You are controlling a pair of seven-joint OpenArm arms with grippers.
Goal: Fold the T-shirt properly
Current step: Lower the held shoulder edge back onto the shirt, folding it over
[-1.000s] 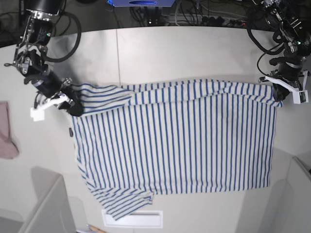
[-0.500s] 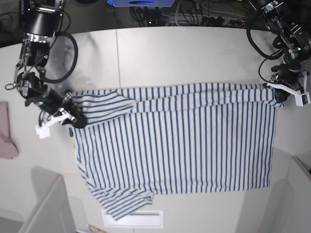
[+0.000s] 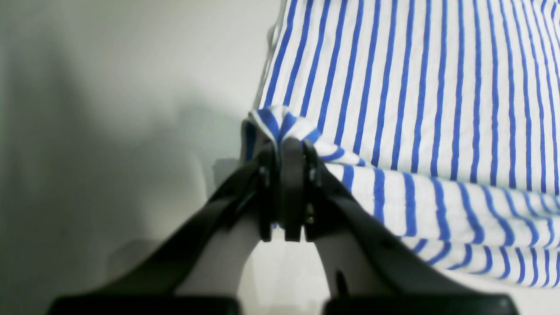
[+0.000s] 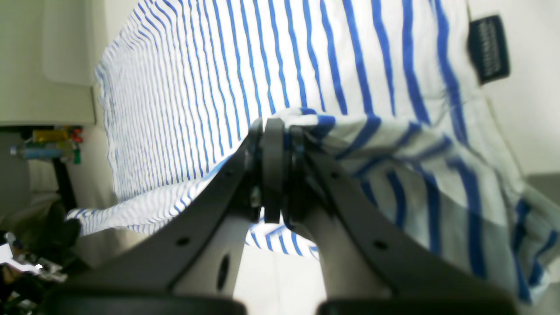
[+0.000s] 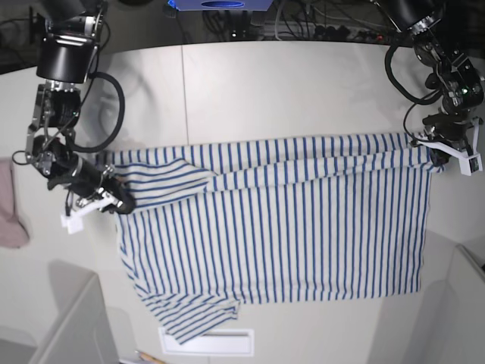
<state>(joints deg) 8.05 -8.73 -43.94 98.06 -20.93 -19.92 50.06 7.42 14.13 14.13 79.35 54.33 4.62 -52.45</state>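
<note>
The T-shirt (image 5: 273, 227) lay spread flat on the pale bench (image 5: 303, 83), its long axis running side to side across the base view and its blue stripes running crosswise to that axis. Its far edge, taken from the near bench rim, was lifted and doubled over into a narrow band held above the shirt body. A sleeve (image 5: 193, 318) jutted from the near corner, on the side of the pink cloth (image 5: 9, 208), and partly overlapped a flat white sheet (image 5: 220, 345).

The left gripper (image 3: 286, 151) was closed on the bunched far corner of the shirt; the wrist view showed its jaws pressed together with striped fabric puckered between them. The right gripper (image 4: 273, 127) was likewise clamped on the opposite far corner, fabric draped over its jaws, with the dark neck label (image 4: 488, 48) lying just beyond it.

The pink cloth sat at the bench edge, well apart from the shirt, past the right gripper.

No containers could be made out.
</note>
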